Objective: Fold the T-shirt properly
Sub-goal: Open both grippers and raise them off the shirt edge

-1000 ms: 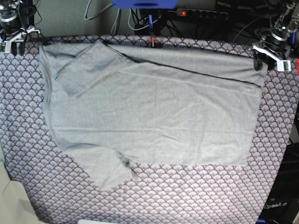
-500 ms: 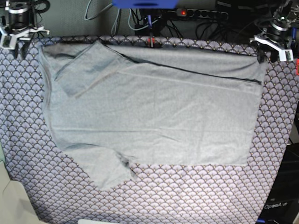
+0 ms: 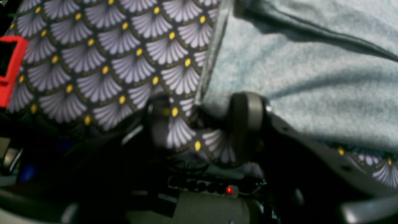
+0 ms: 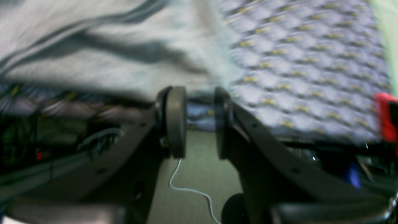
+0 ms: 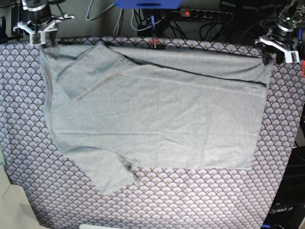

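The light grey T-shirt lies spread flat, its upper edge folded down along a dark seam and one sleeve folded in at the top left. My left gripper hovers at the shirt's top right corner. In the left wrist view this gripper is open, its fingers straddling the T-shirt corner edge. My right gripper is at the shirt's top left corner. In the blurred right wrist view it stands open with a narrow gap, just off the T-shirt at the table's back edge.
A purple-grey scallop-patterned cloth covers the table. Behind the back edge run cables and a power strip with a red light. A pale object sits off the front left corner.
My right gripper has swung from the table's far left corner rightward to the shirt's top left corner. My left gripper has lifted slightly off the top right corner.
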`<action>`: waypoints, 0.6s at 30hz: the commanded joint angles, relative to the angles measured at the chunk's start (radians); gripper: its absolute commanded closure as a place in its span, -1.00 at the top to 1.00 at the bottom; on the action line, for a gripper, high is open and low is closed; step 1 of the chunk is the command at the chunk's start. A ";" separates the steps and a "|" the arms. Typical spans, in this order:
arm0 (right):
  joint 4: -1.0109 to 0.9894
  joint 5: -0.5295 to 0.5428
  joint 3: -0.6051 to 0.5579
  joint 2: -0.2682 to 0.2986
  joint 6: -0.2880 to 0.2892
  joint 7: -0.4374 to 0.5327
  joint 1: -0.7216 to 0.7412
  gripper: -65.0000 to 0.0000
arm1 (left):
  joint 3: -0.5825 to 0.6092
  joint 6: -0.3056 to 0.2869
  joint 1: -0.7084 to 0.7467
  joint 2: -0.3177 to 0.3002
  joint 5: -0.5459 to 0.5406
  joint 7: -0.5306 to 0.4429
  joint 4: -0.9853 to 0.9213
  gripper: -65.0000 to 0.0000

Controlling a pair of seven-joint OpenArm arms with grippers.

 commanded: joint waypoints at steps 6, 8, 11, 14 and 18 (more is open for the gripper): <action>-0.080 -0.071 -0.004 0.007 -0.003 0.216 0.021 -0.46 | -0.061 0.010 -0.014 -0.019 -0.002 0.013 0.063 -0.03; -0.113 -0.140 -0.004 0.007 -0.003 0.287 0.034 -0.46 | -0.070 0.010 -0.016 -0.022 -0.002 0.015 0.092 -0.03; -0.161 -0.203 -0.004 0.007 -0.003 0.382 0.043 -0.46 | -0.076 0.010 -0.014 -0.022 -0.002 0.016 0.126 -0.03; -0.193 -0.268 -0.003 0.007 -0.003 0.474 0.046 -0.46 | -0.078 0.010 -0.014 -0.022 -0.002 0.016 0.141 -0.03; -0.199 -0.295 0.006 0.007 -0.003 0.562 0.046 -0.46 | -0.078 0.011 -0.013 -0.016 -0.002 0.016 0.142 -0.03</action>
